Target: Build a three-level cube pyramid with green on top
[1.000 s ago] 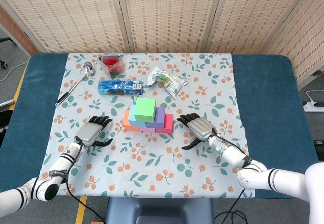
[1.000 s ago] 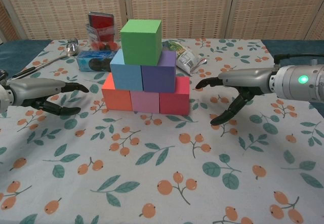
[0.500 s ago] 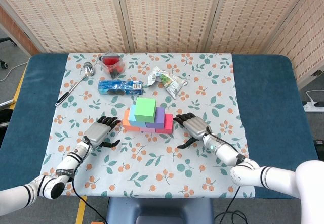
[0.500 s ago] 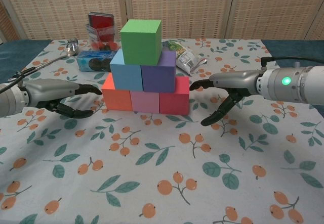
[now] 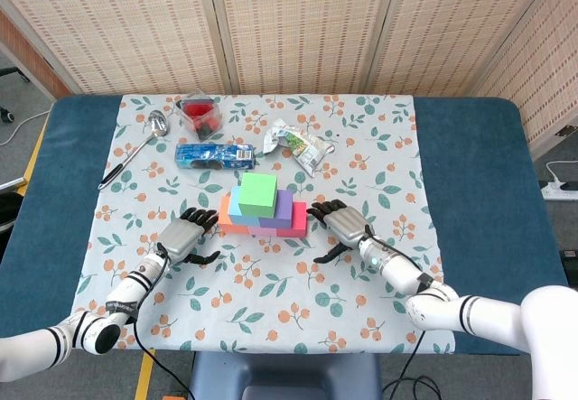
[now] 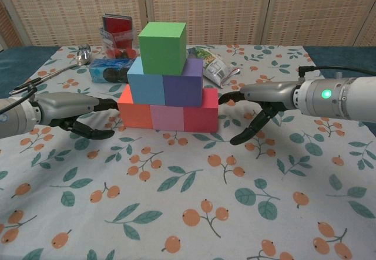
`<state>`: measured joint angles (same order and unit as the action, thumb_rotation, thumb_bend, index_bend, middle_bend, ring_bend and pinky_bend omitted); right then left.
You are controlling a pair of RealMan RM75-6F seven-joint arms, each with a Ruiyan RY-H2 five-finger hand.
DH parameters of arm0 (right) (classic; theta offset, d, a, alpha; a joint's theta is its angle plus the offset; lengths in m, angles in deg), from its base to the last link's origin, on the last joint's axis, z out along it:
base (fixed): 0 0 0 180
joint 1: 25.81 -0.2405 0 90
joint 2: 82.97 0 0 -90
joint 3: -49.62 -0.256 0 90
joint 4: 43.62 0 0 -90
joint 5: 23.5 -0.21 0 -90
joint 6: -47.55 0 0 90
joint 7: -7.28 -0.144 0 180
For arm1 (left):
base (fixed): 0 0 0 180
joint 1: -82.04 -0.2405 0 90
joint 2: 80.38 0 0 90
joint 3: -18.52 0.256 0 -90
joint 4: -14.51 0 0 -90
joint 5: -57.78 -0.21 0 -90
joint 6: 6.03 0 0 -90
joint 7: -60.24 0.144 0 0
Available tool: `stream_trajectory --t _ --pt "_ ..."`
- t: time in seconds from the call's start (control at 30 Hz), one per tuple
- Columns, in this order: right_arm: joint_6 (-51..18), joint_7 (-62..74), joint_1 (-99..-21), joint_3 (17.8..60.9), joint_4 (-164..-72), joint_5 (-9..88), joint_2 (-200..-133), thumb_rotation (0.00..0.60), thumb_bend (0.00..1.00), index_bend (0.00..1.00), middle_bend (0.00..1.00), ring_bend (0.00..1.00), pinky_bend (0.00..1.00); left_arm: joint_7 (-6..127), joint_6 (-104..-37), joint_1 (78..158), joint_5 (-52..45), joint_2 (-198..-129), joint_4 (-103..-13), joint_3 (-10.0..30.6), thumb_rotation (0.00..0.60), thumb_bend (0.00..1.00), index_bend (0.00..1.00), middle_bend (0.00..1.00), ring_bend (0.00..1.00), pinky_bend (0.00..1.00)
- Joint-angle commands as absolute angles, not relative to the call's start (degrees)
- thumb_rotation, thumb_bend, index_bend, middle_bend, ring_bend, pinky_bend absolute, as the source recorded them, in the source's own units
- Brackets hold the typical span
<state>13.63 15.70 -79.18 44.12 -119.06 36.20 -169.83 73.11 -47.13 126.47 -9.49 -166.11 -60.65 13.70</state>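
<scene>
Flanking the cube pyramid [image 6: 166, 81] on the floral cloth [image 5: 271, 274], both my hands lie low with fingers spread and nothing in them. My left hand [image 6: 79, 112] sits at the stack's nine o'clock, its dark fingertips [image 6: 111, 103] right at the orange cube [image 6: 134, 111]; whether they touch it I cannot tell. My right hand [image 6: 258, 104] is at three o'clock, fingertips reaching to the side of the red cube [image 6: 200, 115], thumb hanging down toward the cloth.

Between orange and red stands a pink cube [image 6: 167, 117]. On that bottom row rest a blue cube [image 6: 145, 86] and a purple cube [image 6: 182, 88], side by side and touching. A green cube [image 6: 162, 47] crowns the pair, set somewhat toward the blue side.

Beyond the stack, at twelve o'clock, lies a blue packet [image 5: 214, 154]. Near it are a red-filled clear box [image 5: 200, 117], a spoon [image 5: 135, 145] and a crumpled wrapper [image 5: 298, 143].
</scene>
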Motion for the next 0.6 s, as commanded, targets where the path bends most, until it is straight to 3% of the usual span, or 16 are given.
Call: stream_trajectory --t 0.03,0.6 --pt "13.64 15.66 -79.16 44.14 -119.01 36.21 -169.86 0.323 0.02 0.0 0.0 0.0 0.0 73.16 -47.14 126.53 -9.41 -166.11 -60.69 13.8 0.146 0.34 0.0 0.0 0.0 0.0" --pt "13.63 16.12 -79.15 44.3 -119.11 35.79 -169.82 0.327 0.02 0.0 0.0 0.0 0.0 73.65 -47.43 127.13 -8.82 -166.38 -60.73 14.18 0.145 0.34 0.0 0.0 0.0 0.0"
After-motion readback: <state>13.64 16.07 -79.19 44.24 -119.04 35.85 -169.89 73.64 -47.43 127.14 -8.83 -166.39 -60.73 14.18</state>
